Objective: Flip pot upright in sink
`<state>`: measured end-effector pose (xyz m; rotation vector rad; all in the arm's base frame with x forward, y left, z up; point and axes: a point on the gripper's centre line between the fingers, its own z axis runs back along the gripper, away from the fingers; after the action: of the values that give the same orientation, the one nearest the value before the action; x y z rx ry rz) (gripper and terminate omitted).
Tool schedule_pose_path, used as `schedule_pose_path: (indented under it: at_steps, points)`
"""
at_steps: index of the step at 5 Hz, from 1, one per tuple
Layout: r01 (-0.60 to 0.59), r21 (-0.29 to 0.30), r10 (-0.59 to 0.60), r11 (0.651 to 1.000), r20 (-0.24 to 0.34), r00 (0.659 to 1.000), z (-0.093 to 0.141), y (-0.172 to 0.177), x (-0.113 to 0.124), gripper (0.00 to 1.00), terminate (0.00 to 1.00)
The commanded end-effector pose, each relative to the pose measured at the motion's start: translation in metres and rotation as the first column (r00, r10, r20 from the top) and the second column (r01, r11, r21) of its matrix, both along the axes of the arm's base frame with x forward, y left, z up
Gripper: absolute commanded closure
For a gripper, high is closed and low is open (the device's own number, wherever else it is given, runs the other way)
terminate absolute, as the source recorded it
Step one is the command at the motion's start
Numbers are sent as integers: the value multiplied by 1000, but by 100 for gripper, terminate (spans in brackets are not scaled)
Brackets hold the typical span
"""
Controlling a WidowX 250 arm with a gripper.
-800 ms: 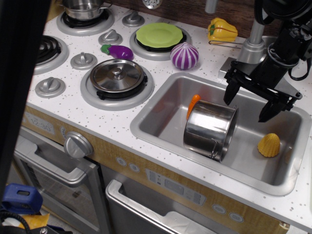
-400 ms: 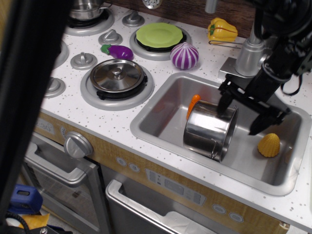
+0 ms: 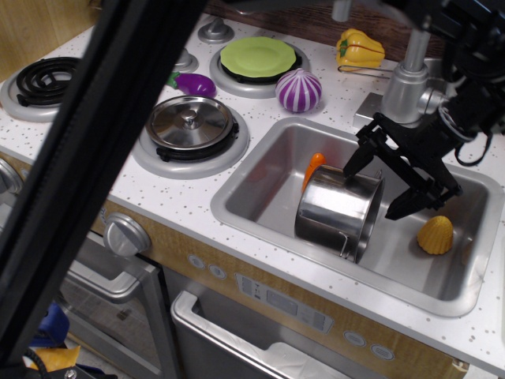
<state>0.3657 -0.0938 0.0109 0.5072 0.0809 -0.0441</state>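
Observation:
The shiny steel pot (image 3: 335, 212) lies on its side in the sink (image 3: 260, 162), its open mouth facing right. My black gripper (image 3: 372, 181) is open and hangs right at the pot's upper right rim. Its left finger is at the rim's top and its right finger stands to the right of the mouth. It holds nothing. An orange carrot (image 3: 313, 168) lies behind the pot.
A yellow corn piece (image 3: 435, 234) lies at the sink's right. The steel faucet (image 3: 409, 75) stands behind the sink. A purple onion (image 3: 297, 90), green plate (image 3: 257, 57), eggplant (image 3: 195, 84), yellow pepper (image 3: 358, 49) and flat lid (image 3: 189, 123) are on the stovetop. A dark bar (image 3: 95, 158) crosses the left foreground.
My gripper has dropped and moved left from above the sink's right side to the pot's rim. The pot has barely moved. The dark foreground bar has swung across the left.

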Motion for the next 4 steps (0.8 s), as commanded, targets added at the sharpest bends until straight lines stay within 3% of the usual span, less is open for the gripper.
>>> schedule_pose_path:
  at_steps: [1, 2, 4]
  points:
    - [34, 32, -35, 999, 42, 998, 20, 5, 5, 0, 0]
    - [48, 64, -51, 997, 45, 998, 18, 11, -2, 0, 0]
    - [104, 72, -108, 992, 57, 992, 19, 34, -6, 0, 0]
